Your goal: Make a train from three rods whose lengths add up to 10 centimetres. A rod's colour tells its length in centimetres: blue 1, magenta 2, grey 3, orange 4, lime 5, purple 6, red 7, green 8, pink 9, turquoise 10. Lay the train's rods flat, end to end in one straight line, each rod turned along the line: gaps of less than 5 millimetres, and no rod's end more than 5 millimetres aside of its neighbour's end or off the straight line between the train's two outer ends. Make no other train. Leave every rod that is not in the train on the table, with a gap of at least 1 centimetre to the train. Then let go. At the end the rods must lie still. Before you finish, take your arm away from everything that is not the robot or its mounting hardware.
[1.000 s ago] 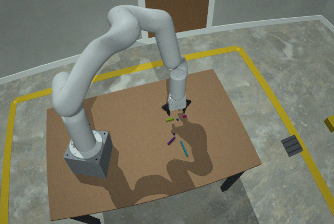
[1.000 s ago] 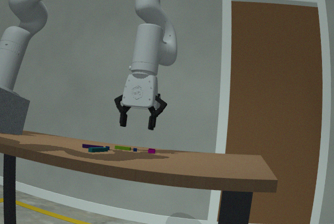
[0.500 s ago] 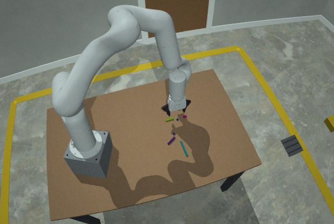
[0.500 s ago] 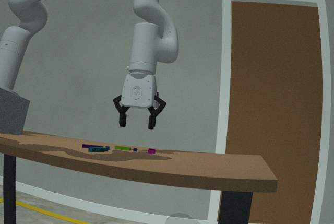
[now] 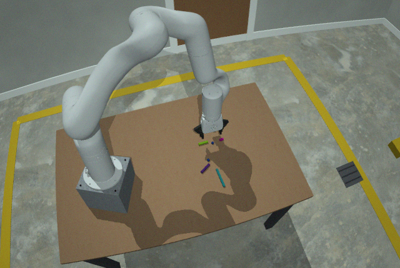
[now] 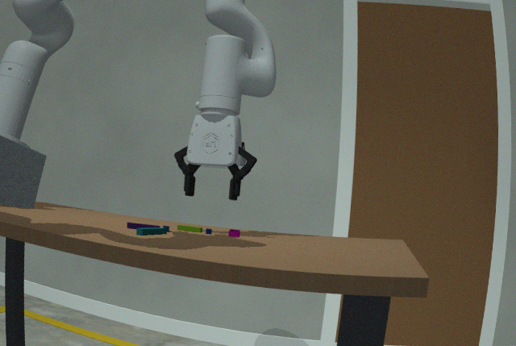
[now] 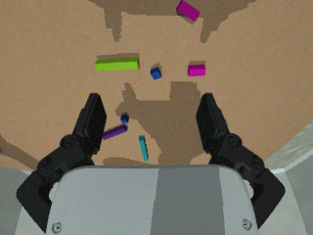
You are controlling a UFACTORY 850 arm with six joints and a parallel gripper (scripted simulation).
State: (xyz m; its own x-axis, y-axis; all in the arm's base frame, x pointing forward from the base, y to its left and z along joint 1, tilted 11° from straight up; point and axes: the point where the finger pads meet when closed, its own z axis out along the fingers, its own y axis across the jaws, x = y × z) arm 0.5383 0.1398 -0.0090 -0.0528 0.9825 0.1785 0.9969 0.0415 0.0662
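Note:
My gripper (image 5: 211, 135) (image 6: 211, 197) (image 7: 151, 104) is open and empty, high above the table. A lime rod (image 5: 203, 143) (image 6: 189, 228) (image 7: 117, 64), a blue rod (image 5: 212, 143) (image 6: 208, 231) (image 7: 156, 73) and a magenta rod (image 5: 221, 139) (image 6: 234, 233) (image 7: 197, 70) lie apart in a rough row. A second magenta rod (image 7: 188, 10) lies tilted at the top of the wrist view. Another blue rod (image 5: 208, 159) (image 6: 166, 227) (image 7: 124, 118) lies near one end of a purple rod (image 5: 205, 168) (image 6: 143, 225) (image 7: 114, 132). A turquoise rod (image 5: 220, 177) (image 6: 151, 231) (image 7: 143, 148) lies beside the purple one.
The rods lie on the brown table (image 5: 161, 162) (image 6: 354, 254). The arm's grey base block (image 5: 106, 190) (image 6: 18, 175) stands at the table's left side in the top view. The arm's shadow falls across the table around the turquoise rod.

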